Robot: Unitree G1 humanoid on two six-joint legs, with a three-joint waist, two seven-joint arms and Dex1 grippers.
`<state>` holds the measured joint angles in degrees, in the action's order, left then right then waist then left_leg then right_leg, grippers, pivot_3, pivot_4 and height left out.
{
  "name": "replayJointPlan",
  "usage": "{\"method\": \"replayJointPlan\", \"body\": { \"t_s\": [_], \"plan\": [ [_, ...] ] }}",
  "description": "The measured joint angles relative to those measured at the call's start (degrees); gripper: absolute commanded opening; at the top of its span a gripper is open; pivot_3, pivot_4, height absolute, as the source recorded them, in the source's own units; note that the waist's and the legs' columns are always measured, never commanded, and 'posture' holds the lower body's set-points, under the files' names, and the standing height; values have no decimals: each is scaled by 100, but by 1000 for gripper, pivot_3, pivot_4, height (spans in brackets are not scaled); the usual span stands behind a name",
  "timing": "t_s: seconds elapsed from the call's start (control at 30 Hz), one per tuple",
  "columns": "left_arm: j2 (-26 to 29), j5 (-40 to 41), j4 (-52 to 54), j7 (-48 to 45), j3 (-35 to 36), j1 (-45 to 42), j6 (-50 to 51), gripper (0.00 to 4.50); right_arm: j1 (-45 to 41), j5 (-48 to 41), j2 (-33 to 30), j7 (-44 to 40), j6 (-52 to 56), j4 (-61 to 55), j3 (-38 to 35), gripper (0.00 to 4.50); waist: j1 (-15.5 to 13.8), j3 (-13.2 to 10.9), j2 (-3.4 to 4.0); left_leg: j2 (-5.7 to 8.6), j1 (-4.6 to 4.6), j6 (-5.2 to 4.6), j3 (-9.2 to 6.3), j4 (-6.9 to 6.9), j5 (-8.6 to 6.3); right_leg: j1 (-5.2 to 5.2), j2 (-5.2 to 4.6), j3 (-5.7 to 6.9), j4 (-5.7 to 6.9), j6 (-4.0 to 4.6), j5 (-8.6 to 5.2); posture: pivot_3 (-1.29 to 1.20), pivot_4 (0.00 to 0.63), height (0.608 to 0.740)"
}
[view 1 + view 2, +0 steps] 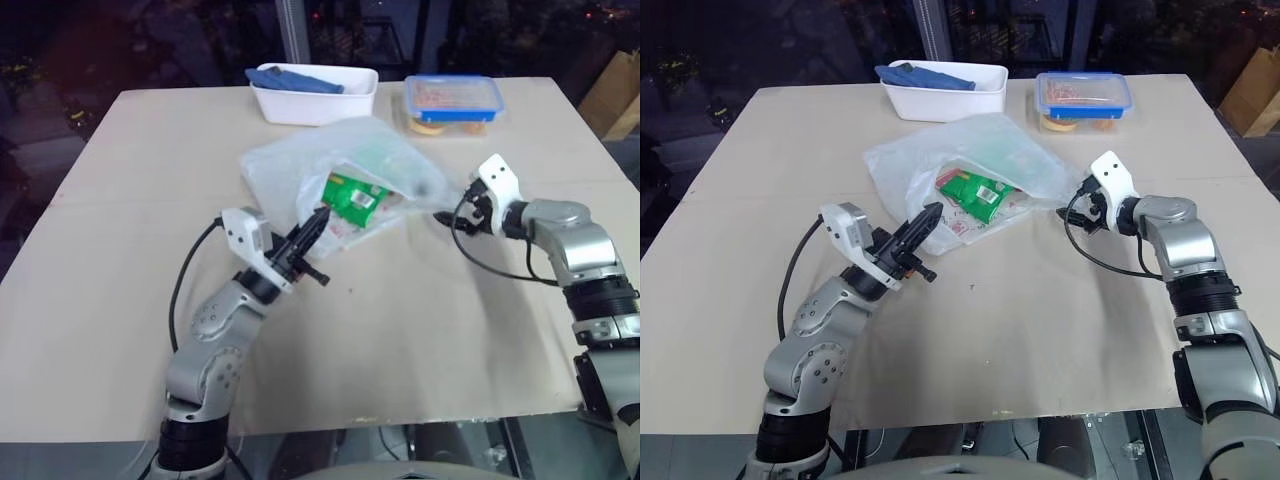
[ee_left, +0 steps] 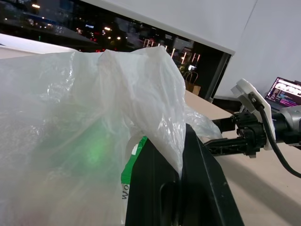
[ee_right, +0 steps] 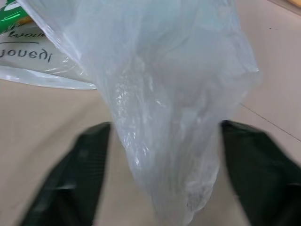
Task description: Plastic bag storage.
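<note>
The plastic bag [image 1: 345, 160], crinkly translucent white film, lies crumpled in the middle of the table with a shiny green packet [image 1: 355, 197] showing at its mouth. My left gripper [image 1: 318, 222] is shut on the bag's near edge; the left wrist view shows the film [image 2: 84, 117] pinched between its black fingers [image 2: 202, 188]. My right gripper [image 1: 445, 213] sits at the bag's right corner. In the right wrist view its two fingers [image 3: 70, 179] stand apart on either side of a hanging fold of the bag [image 3: 164, 94], and neither one touches the film.
A white rectangular tub [image 1: 330, 105] holding a blue cloth [image 1: 295, 78] stands at the back of the beige table [image 1: 120, 330]. Beside it on the right is a clear box with a blue lid [image 1: 452, 98]. Dark windows stand behind the table.
</note>
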<state>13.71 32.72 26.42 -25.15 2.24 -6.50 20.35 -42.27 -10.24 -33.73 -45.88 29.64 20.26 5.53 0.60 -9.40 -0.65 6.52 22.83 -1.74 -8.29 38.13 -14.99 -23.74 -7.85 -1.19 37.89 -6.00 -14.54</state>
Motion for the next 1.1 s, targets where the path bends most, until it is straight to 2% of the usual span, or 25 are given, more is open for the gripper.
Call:
{"method": "replayJointPlan", "body": {
  "t_s": [0.13,0.17,0.3,0.43,0.57,0.7,0.8,0.93,0.97,1.07,1.1],
  "plan": [
    [1,-3,-4,0,0,-1,0,0,0,-54,-77,-26,23,0,-194,106,-1,0,0,0,0,0,0,0,0,0,0,0,0,0,0,0,150,740],
    [8,-5,-16,-2,1,-9,-1,0,0,-91,-146,-64,44,-6,-232,42,-1,0,0,0,0,0,0,0,0,0,0,0,0,0,0,0,150,740],
    [241,-14,-265,-84,141,-309,-1,0,-112,-354,-371,-149,441,-118,-579,42,-7,-4,3,0,1,0,-1,1,0,-1,0,2,3,0,0,0,150,740],
    [508,125,-531,-126,524,-1172,33,0,-883,-939,-400,-67,1031,-269,-1234,42,25,-9,4,-5,-2,0,2,2,0,1,3,0,3,0,0,0,150,740],
    [987,552,-1176,-54,1200,-2903,178,0,-2089,-1734,-349,269,1625,-149,-2102,42,5,-32,-6,-4,28,1,-16,8,1,-15,4,17,-4,1,1,0,150,740],
    [1310,687,-1847,-55,1614,-4122,117,0,-2772,-2299,-255,673,1912,118,-2771,42,14,-29,-11,8,33,-13,-15,3,-8,-10,-11,22,-27,0,1,0,150,740],
    [1308,653,-2339,-113,1644,-4296,23,0,-2797,-2438,-132,895,1971,224,-2874,42,33,-29,-11,12,35,-16,-13,4,-9,-13,-15,21,-25,0,1,0,150,740],
    [1301,330,-2495,-362,1399,-3785,-167,0,-2361,-2352,-178,856,1876,199,-2683,42,47,-30,-10,11,38,-15,-13,9,-8,-20,-14,20,-13,0,1,0,150,740],
    [1297,236,-2484,-455,1297,-3542,-223,0,-2148,-2342,-230,776,1886,141,-2616,620,51,-29,-10,11,37,-15,-11,10,-8,-20,-14,18,-11,0,1,0,150,740],
    [1301,147,-2479,-586,1241,-3169,-239,544,-1854,-2369,-356,607,1970,52,-2573,1364,53,-30,-9,11,46,-15,-11,13,-8,-32,-14,16,-6,0,1,0,150,740],
    [1306,101,-2453,-631,1210,-2970,-239,932,-1625,-2465,-530,383,2119,-119,-2543,1807,52,-30,-9,11,65,-15,-12,17,-8,-52,-14,16,-1,0,1,0,150,740]
  ]
}}
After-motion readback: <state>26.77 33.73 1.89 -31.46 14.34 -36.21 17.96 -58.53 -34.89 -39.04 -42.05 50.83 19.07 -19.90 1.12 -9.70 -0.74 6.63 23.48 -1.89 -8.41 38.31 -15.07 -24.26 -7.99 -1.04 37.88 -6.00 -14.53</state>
